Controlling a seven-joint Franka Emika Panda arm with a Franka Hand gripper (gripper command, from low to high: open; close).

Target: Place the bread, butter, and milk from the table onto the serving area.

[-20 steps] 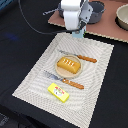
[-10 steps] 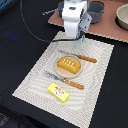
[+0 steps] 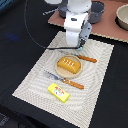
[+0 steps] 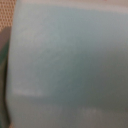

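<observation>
A pale-blue surface, the milk (image 4: 64,64), fills the wrist view close up. In the exterior view my gripper (image 3: 80,48) hangs low over the far edge of the serving area (image 3: 35,82), and its white body hides the milk there. It appears shut on the milk. The bread (image 3: 69,65) lies on the round tan plate (image 3: 59,71) in the middle of the mat. The butter (image 3: 59,91) lies flat on the mat, on the near side of the plate. Orange-handled cutlery (image 3: 86,58) lies on either side of the plate.
A pinkish-brown board (image 3: 107,30) with a grey pot (image 3: 96,10) and a pale bowl (image 3: 123,15) lies just beyond the mat. A black cable (image 3: 31,35) loops over the dark table at the exterior view's left.
My arm has come down and slightly nearer, toward the mat's far edge. Bread and butter have not moved.
</observation>
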